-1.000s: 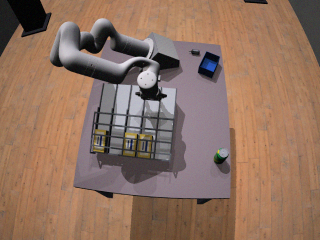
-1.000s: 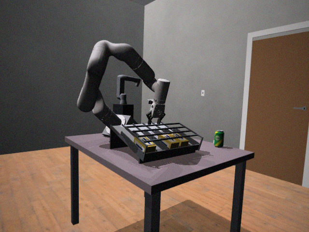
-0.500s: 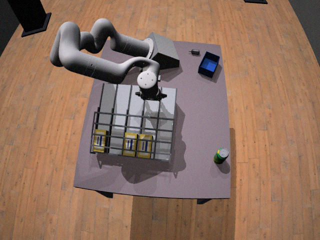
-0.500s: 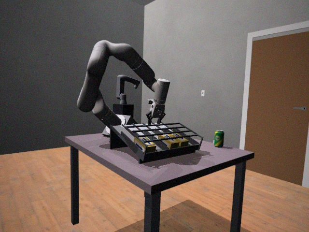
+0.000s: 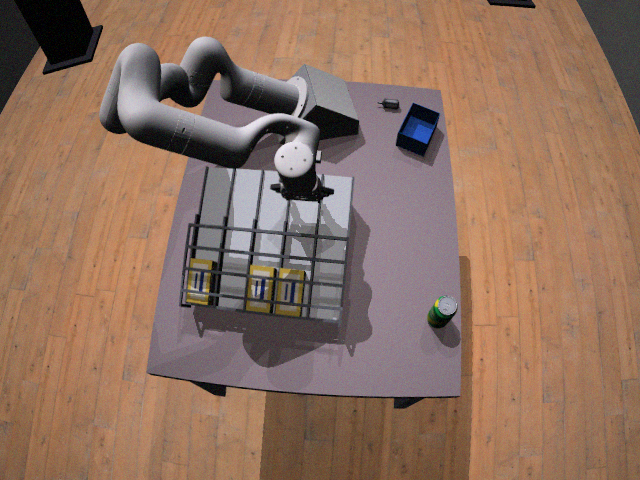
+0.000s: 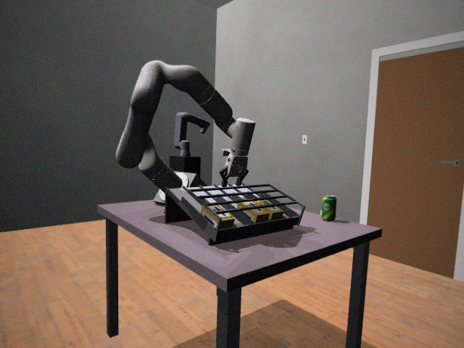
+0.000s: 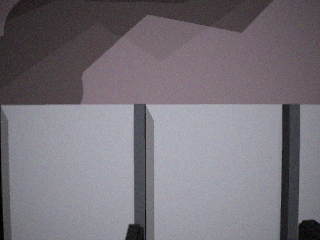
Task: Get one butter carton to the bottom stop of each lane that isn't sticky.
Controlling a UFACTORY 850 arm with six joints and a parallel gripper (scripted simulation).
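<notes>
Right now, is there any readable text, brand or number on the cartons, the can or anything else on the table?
None can be read.
Butter cartons: blue marks on a white panel, too blurred to read.
Green can: pale label patch, illegible.
Blue bin: no marking visible.
</notes>
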